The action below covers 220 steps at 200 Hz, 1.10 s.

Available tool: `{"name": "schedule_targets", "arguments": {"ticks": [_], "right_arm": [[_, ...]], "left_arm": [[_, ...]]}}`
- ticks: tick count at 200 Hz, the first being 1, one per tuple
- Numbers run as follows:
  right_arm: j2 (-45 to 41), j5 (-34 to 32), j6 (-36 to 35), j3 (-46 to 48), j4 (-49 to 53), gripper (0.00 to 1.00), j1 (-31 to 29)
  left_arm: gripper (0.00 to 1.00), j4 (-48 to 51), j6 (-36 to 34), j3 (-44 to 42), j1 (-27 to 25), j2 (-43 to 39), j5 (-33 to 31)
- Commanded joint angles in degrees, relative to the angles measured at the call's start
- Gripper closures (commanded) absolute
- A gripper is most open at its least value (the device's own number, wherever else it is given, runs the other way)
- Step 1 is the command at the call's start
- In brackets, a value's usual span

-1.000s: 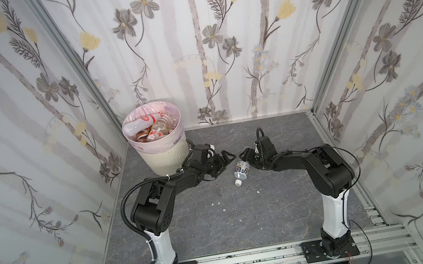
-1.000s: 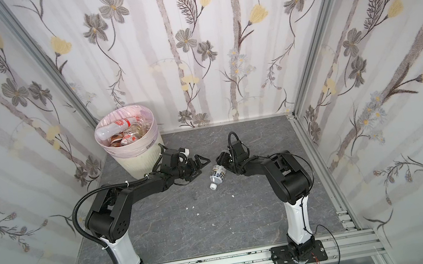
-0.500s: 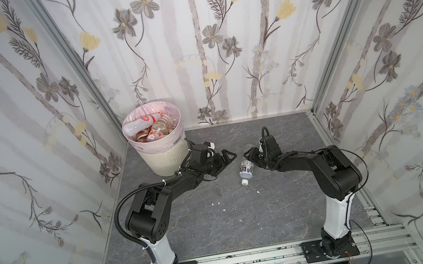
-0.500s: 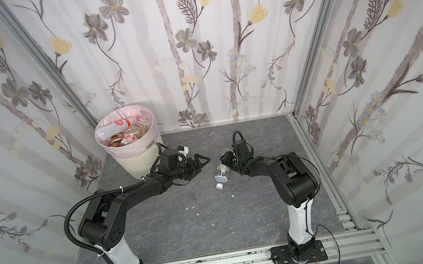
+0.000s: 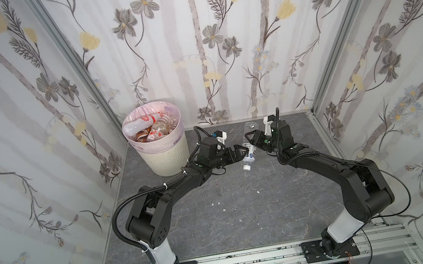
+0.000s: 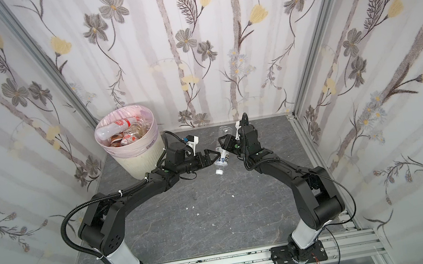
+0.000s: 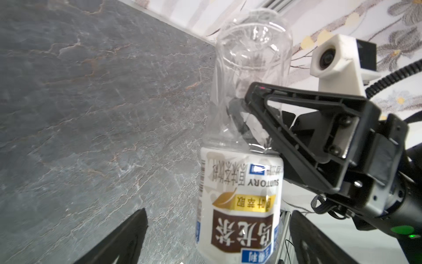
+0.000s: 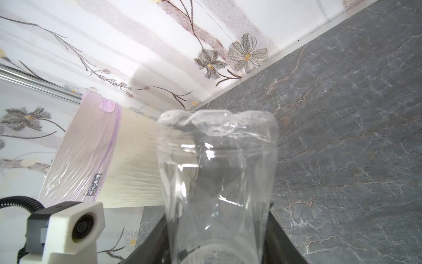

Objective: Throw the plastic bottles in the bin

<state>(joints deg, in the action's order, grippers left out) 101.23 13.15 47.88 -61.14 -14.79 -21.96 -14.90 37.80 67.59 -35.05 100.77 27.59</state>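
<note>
Bottle point(image 5: 251, 156) now hangs cap-down, lifted off the desk point(image 5: 245, 205) where it lay a second ago, pinched at its clear body by the right jaws. Left jaws, spread wide, flank its label without touching, so a handover looks next. Bin point(image 5: 171, 159), heaped near its rim, stands close behind the left arm, bare desk between.

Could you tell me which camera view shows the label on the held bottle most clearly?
The left wrist view: the label is large, its brown and gold panels and print legible. In both top views the label is a tiny white patch. The right wrist view shows only the bottle, its clear end.
</note>
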Motion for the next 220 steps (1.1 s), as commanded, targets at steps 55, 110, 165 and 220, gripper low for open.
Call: {"name": "schedule_targets", "arguments": {"ticks": [55, 110, 165, 220], "right_arm": [[-3.3, 2.4, 0.5, 1.2, -2.0, 0.5, -0.1], [-2.5, 4.4, 2.3, 1.3, -5.4, 0.5, -0.1], [-2.2, 5.3, 3.3, 1.1, -7.1, 0.5, -0.2], [-2.5, 5.4, 3.5, 1.1, -7.4, 0.48, 0.0]], "left_arm": [[0.03, 2.7, -2.7, 4.0, -1.3, 2.5, -1.2], [0.04, 2.7, -2.4, 5.7, -2.3, 3.5, 0.3], [0.15, 2.7, -2.5, 6.1, -2.4, 4.5, 1.8], [0.37, 2.7, -2.4, 6.1, -2.3, 4.5, 0.6]]}}
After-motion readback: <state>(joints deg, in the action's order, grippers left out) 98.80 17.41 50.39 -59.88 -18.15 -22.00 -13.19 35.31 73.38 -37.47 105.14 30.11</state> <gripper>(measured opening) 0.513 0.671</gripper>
